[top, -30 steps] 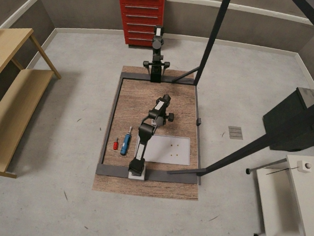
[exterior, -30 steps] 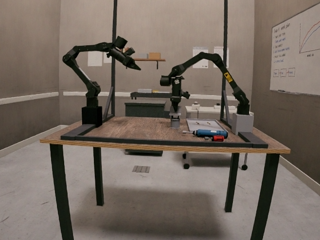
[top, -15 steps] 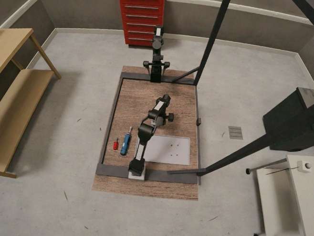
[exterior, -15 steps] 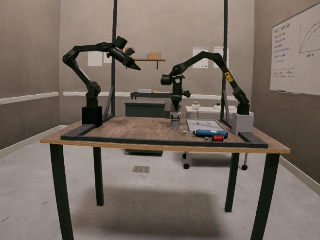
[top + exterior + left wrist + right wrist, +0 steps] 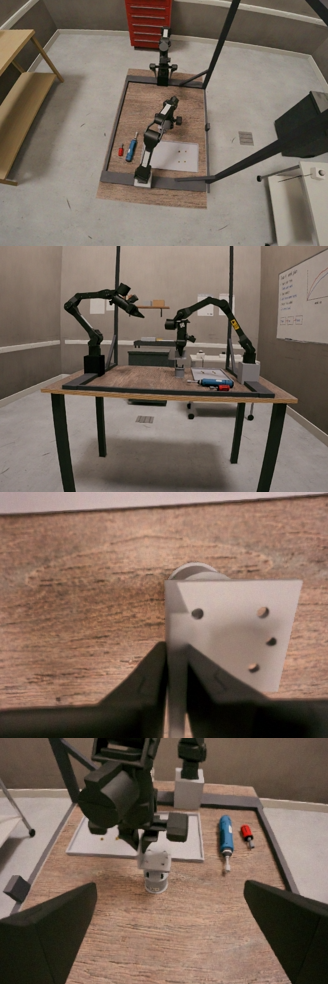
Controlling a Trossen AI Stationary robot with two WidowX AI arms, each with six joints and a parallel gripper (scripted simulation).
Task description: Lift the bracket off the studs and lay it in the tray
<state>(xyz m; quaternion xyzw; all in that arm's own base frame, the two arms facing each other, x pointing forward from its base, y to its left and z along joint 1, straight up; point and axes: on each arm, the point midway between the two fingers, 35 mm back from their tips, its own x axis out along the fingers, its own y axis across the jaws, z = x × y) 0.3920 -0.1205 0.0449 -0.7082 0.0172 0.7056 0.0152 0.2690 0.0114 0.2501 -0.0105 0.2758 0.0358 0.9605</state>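
Note:
The bracket (image 5: 232, 632) is a light grey plate with several holes and an upright flange. My left gripper (image 5: 171, 649) is shut on that flange and holds the bracket (image 5: 178, 354) a little above the joint module (image 5: 179, 372), clear of it. The grey cylindrical joint module (image 5: 155, 882) stands upright on the wooden table, and its rim peeks out behind the plate in the left wrist view (image 5: 192, 572). The white tray (image 5: 209, 373) lies flat beside the module, toward the left arm's base. My right gripper (image 5: 137, 314) is open and empty, raised high at the other end of the table.
A blue screwdriver (image 5: 216, 382) and a small red one (image 5: 223, 388) lie near the tray, by the table's front edge. A dark frame rail (image 5: 164, 391) runs around the table top. Several small yellow dots mark the tray floor (image 5: 182, 156).

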